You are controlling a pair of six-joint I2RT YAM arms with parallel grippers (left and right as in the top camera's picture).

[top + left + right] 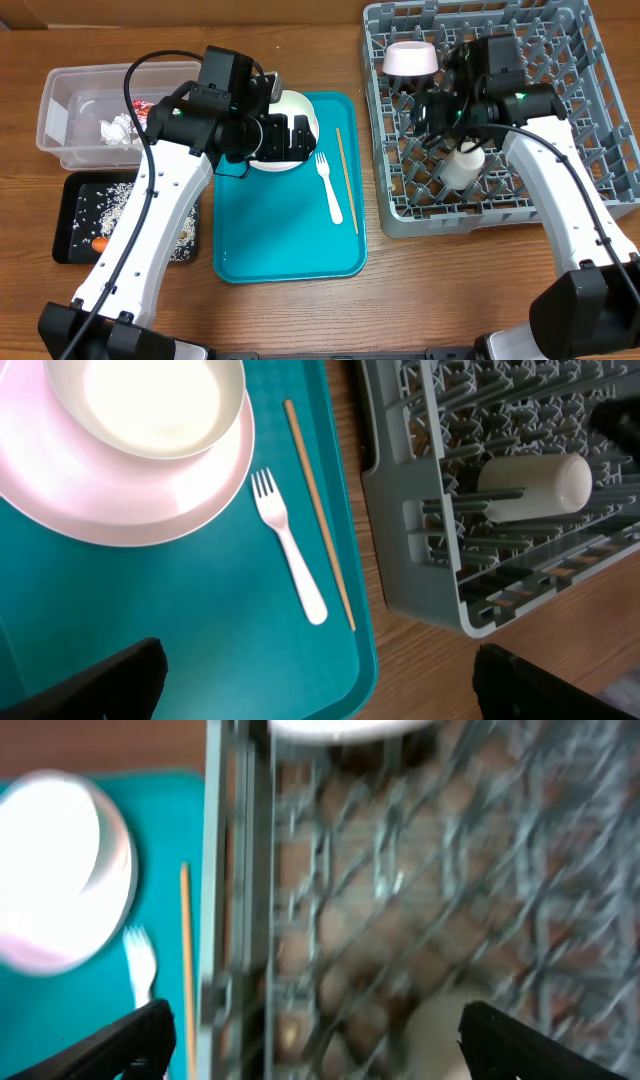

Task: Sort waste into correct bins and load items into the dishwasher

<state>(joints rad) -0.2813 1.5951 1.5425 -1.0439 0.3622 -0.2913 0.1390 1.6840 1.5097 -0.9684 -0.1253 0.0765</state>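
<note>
1. In the overhead view the left arm covers most of the white round plate and of the white bowl standing on it. The left wrist view shows both more fully, but its edge cuts them off.
2. The left gripper hangs over that stack with its fingers wide apart and nothing between them.
3. The right wrist view is smeared by blur, so the rack's pegs run together. A pale patch low in the frame is too soft to name from that view alone.
4. The right gripper is released, with its dark fingers at opposite edges of the frame and clasping nothing. It is moving above the grey dish rack.
5. The small white cup lies on its side among the pegs in the rack. From overhead, the right arm partly overlaps it.
6. An upturned white bowl sits in the rack's far left corner.
7. The white plastic fork and a wooden chopstick lie side by side on the teal tray, apart from each other. I cannot tell whether the stick is one or a pair.
8. The clear plastic tub holds the crumpled white napkin and the red snack wrapper. The wrapper is half hidden, and its print is too small to read.
9. The black tray holds rice-like scraps and the small orange carrot.
</note>
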